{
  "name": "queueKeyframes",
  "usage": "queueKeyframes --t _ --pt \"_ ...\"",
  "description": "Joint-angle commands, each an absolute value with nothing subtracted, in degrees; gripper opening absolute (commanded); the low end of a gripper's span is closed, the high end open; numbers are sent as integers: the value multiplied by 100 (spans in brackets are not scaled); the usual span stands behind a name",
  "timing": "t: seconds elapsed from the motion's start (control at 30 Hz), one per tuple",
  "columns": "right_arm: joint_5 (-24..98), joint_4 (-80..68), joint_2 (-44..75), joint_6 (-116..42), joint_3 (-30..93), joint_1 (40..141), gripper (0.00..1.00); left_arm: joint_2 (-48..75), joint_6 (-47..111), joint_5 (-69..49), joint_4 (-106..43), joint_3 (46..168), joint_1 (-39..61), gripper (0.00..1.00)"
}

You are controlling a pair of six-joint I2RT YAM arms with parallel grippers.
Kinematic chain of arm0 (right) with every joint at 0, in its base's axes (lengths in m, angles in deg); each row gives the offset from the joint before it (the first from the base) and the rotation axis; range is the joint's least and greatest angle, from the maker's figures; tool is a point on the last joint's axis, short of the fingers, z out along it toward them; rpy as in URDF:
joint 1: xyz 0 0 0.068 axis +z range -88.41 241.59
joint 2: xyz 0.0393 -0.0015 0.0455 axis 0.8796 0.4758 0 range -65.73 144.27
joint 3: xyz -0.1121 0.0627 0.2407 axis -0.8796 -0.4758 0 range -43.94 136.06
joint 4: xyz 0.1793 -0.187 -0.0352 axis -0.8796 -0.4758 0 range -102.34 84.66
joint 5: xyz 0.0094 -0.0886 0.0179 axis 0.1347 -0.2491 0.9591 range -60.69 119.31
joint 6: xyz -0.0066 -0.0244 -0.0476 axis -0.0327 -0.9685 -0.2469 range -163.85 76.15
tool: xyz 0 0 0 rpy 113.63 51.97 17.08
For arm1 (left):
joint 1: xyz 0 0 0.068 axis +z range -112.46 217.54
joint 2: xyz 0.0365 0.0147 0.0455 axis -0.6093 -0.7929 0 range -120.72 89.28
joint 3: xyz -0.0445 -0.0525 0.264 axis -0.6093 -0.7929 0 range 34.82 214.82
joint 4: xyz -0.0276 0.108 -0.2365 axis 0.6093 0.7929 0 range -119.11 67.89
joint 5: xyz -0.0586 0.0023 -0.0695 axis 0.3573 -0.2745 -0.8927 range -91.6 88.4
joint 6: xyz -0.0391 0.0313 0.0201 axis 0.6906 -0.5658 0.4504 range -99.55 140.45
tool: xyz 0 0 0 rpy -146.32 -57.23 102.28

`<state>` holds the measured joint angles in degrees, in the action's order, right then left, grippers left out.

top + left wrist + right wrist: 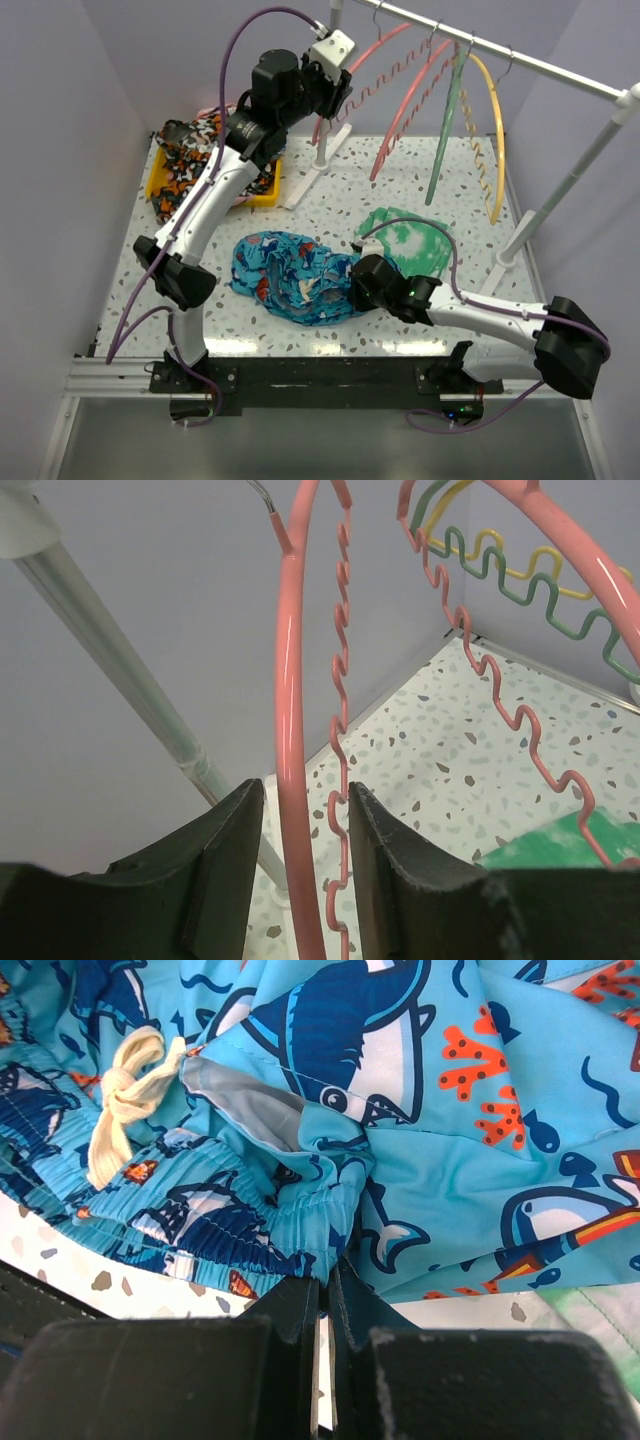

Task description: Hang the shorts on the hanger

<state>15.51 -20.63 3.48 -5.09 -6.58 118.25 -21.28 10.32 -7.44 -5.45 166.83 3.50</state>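
The turquoise shorts [290,275] with a shark print lie crumpled on the speckled table in front of the arms. My right gripper [356,285] sits at their right edge, shut on a fold of the shorts [400,1110] by the elastic waistband; in the right wrist view the gripper [325,1280] pinches the cloth between its tips. The salmon-pink hanger [372,50] hangs leftmost on the rail. My left gripper [340,95] is raised to it. In the left wrist view the gripper [305,800] is open, straddling the hanger [290,730]: the right jaw touches the wavy wire, the left jaw stands just off the smooth arm.
A second pink hanger [410,100], a green one [447,130] and a yellow one [492,130] hang from the white rail [520,55]. A yellow tray [255,195] at the back left holds an orange-black garment [190,150]. A green cloth [415,245] lies behind the right gripper.
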Motion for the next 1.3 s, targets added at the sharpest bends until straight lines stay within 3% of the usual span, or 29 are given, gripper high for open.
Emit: queueKeyframes --t 0.0,0.27,0.37,0.53,0.63,1.27 --pt "1665 -1879 431 -597 -553 11837 0 -2146 981 -801 -565 16666 370 43" --pt "1735 -1861 572 -641 -509 11837 0 -2146 1157 -801 -670 16429 370 45" --pt "1779 -1826 607 -615 -544 11837 0 -2137 1262 -793 -732 16393 370 38" --pt "1797 -1774 660 -597 -588 11837 0 -2102 1394 -784 -819 16384 370 20" --pt "1797 -1782 651 -597 -606 11837 0 -2093 1420 -714 -907 16376 370 0" --pt "1657 -1844 590 -597 -615 11837 0 -1250 1614 68 -2673 15418 370 0"
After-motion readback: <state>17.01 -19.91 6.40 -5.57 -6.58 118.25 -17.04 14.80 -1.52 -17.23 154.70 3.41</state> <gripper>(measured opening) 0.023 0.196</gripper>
